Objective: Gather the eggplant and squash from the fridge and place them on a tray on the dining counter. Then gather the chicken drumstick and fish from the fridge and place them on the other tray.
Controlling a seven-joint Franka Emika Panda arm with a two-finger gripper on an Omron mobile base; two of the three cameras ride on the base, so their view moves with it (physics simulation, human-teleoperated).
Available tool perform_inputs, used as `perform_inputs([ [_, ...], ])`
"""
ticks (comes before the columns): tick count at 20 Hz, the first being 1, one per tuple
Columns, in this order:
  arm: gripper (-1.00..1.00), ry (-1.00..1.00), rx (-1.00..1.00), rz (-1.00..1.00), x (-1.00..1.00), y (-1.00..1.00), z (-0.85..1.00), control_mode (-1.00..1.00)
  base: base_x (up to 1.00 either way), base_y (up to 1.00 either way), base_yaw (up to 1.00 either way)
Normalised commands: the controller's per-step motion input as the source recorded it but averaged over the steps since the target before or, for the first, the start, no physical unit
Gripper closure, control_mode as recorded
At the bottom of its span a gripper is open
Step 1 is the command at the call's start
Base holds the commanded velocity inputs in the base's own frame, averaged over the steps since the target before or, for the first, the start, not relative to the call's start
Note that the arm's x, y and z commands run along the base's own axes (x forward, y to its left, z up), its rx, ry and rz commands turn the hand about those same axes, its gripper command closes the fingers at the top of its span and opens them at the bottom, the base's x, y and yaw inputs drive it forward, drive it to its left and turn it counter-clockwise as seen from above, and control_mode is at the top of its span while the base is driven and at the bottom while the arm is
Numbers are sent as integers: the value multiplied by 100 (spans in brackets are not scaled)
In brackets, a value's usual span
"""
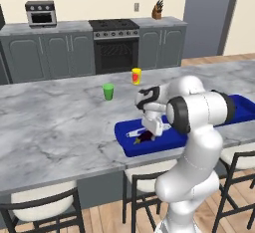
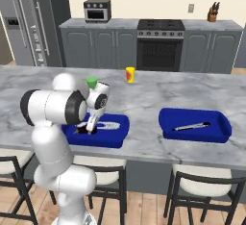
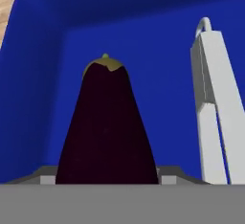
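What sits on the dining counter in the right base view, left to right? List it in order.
Green cup → near blue tray with the gripper over it → yellow cup → far blue tray holding a silver utensil.

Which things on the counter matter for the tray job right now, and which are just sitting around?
Job:
- eggplant, between the gripper fingers, low in the near tray
- near blue tray
- other blue tray

Lying about:
- silver tongs in the near tray
- silver utensil in the other tray
- green cup
- yellow cup
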Motion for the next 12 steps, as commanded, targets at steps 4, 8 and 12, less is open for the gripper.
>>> perform_inputs([
  [4, -100, 0, 0, -6, -31, 2, 9, -100, 0, 0, 0],
  [8, -100, 0, 0, -6, -4, 1, 6, -100, 0, 0, 0],
  [12, -100, 0, -3, -9, -15, 0, 65, -100, 0, 0, 0],
])
